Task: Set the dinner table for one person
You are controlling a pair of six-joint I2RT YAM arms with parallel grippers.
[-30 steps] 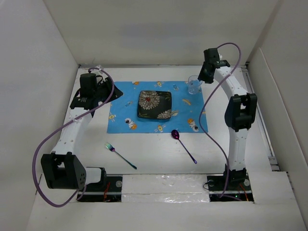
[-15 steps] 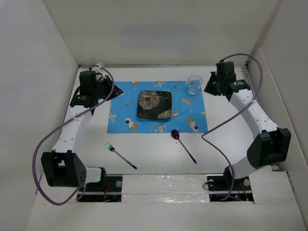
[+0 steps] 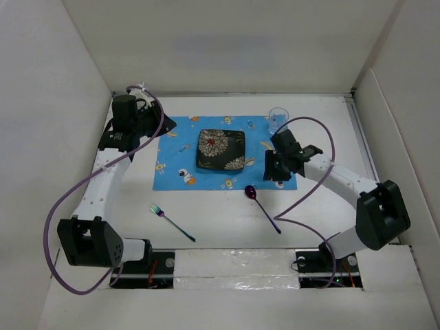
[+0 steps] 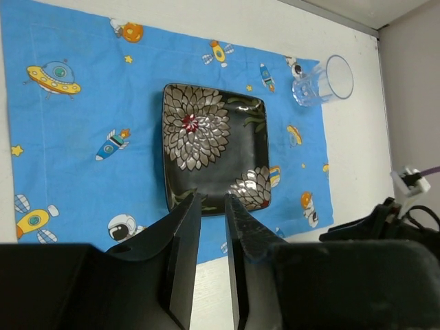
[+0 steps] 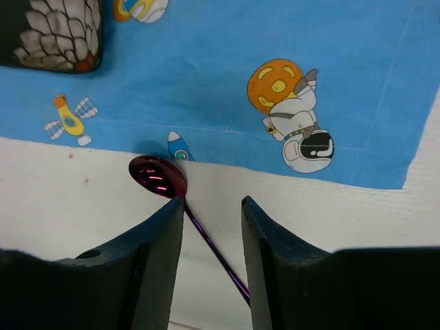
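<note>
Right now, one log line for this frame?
right hand: open, over spoon | left hand: left of plate, empty | fork: untouched

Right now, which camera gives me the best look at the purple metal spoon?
The right wrist view: the purple metal spoon is seen close up, its bowl touching the blue cartoon-print placemat edge, handle running under the open right end effector. The top external view shows the whole spoon, but small. The left wrist view misses it.
</note>
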